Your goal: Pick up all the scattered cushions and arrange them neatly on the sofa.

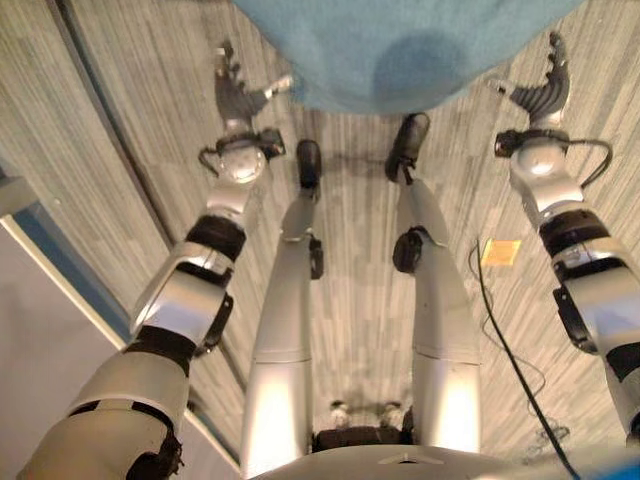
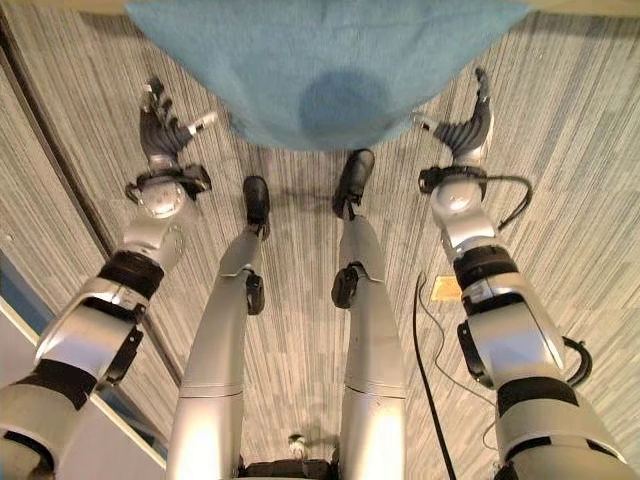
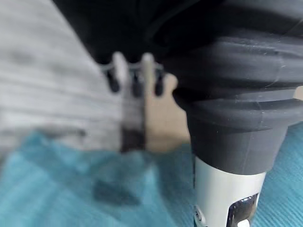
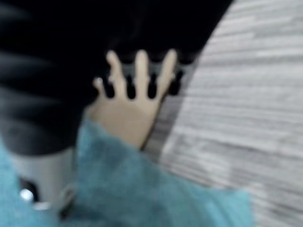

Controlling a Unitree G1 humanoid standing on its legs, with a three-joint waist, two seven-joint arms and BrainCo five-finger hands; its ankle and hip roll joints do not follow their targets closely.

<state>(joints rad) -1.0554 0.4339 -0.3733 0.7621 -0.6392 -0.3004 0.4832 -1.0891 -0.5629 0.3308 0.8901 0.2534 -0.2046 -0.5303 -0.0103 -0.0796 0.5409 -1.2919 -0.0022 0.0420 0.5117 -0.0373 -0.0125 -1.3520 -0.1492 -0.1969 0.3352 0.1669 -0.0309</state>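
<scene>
A large teal cushion (image 1: 400, 40) lies on a tan surface above the striped grey floor ahead of me, its near edge rounded. My left hand (image 1: 238, 95) is held out at the cushion's left side with straight fingers (image 3: 135, 75), and its thumb points toward the cushion's edge. My right hand (image 1: 540, 90) mirrors it on the right side, with fingers (image 4: 137, 71) spread and straight. Neither hand holds anything. The teal cloth (image 3: 71, 189) lies close under the left hand in its wrist view, and the same cloth (image 4: 132, 189) lies under the right hand.
A small orange tag (image 1: 500, 252) lies on the floor by my right arm. A dark seam (image 1: 100, 110) runs across the floor on the left. A pale panel with a blue edge (image 1: 40, 300) stands at the lower left. A tan strip (image 2: 580, 5) borders the far side.
</scene>
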